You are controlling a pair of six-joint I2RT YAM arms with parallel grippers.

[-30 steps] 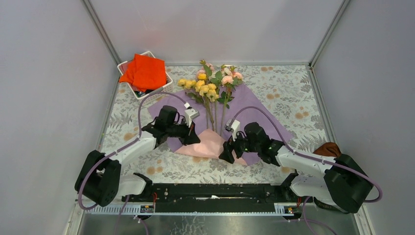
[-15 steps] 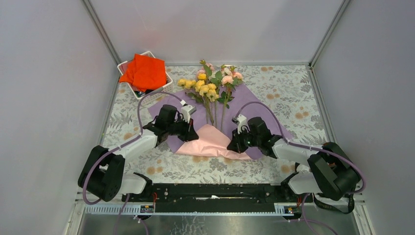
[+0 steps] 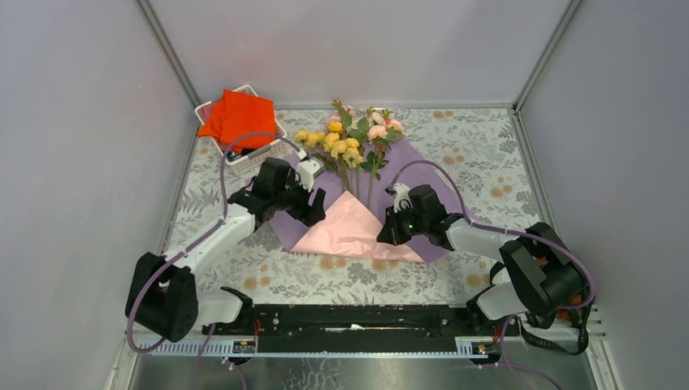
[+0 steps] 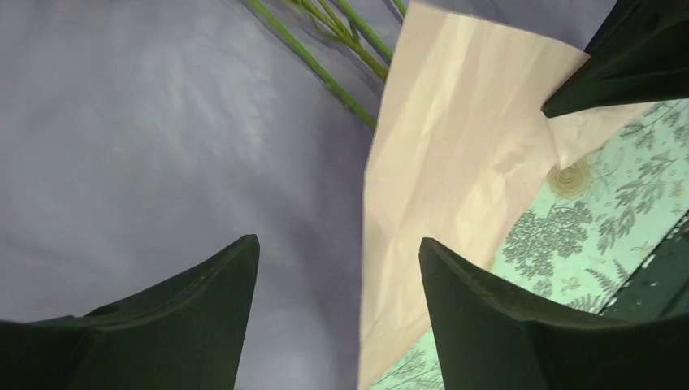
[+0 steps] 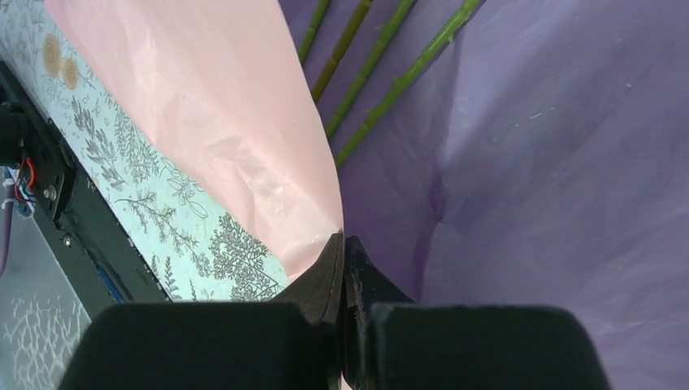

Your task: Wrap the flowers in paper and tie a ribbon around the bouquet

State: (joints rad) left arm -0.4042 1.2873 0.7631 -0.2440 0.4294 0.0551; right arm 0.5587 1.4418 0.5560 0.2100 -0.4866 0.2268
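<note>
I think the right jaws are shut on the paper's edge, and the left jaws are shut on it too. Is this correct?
Not fully. The left jaws stand open above the paper, gripping nothing; the left wrist view shows it. The right jaws are shut on the paper's edge.

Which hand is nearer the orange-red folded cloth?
Left. The left hand sits just in front of the orange-red folded cloth; the right hand is farther right, pinching the pink-and-purple paper.
</note>
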